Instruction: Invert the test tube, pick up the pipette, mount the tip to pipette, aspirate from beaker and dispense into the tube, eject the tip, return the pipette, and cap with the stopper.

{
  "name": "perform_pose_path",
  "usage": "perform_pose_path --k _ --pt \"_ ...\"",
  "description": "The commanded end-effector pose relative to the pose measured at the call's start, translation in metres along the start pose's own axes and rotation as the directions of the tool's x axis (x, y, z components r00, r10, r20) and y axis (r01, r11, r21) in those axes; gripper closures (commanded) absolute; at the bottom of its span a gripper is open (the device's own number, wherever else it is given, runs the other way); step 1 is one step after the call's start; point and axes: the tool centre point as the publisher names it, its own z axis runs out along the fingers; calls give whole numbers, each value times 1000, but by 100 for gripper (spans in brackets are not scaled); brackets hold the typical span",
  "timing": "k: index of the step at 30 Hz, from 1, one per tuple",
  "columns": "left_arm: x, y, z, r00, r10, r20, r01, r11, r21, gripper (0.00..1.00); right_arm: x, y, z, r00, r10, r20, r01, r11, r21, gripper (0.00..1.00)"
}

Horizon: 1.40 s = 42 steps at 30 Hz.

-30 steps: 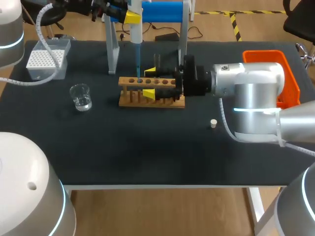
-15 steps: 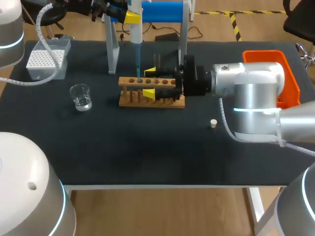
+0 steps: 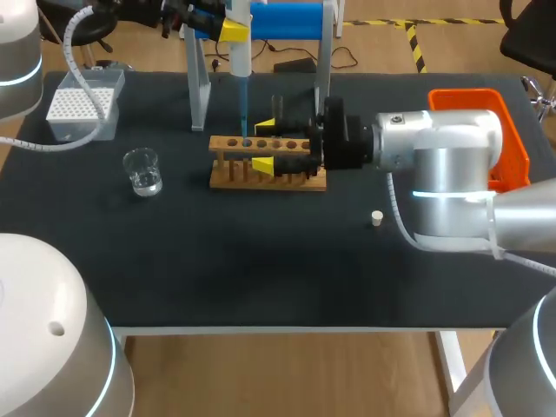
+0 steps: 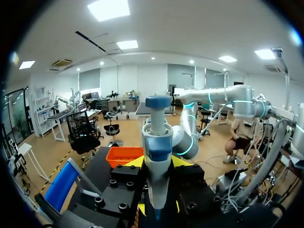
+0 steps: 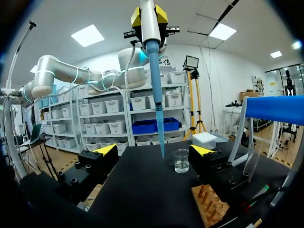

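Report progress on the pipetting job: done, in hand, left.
Done: the left gripper holds the pipette with a blue tip mounted. In hand: the tip points down in the air ahead of the right gripper, not dispensing; the tube itself is unclear. Left: aspirating, dispensing, ejecting the tip, returning the pipette, capping; the stopper lies on the table.

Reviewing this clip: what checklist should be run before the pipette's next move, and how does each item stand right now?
1. Pipette held by left gripper: ok, fingers on both sides.
2. Blue tip mounted: ok.
3. Tip end clear of the wooden rack: ok, it hangs in the air.
4. Liquid in tip: cannot tell.
5. Right gripper clear of tip: ok, fingers open, tip ahead of them.
6. Stopper lying free on table: ok.
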Motion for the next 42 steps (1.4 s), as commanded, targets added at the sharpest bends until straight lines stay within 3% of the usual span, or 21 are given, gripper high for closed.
perform_pose_path --k 1,6,16,31,42 --pt "1 0 0 1000 1 1 -1 1000 1 100 0 0 -1 1000 0 -1 0 1000 1 0" --pt "7 1 -16 1000 8 -1 -8 1000 -7 100 0 0 -1 1000 0 -1 0 1000 1 0" --pt "13 22 -63 1000 2 19 -2 1000 5 100 0 0 -1 1000 0 -1 0 1000 1 0" --pt "-10 69 -129 997 -24 69 24 1000 -2 100 0 0 -1 1000 0 -1 0 1000 1 0" --pt "-35 108 -157 996 -35 87 34 999 11 100 0 0 -1 1000 0 -1 0 1000 1 0"
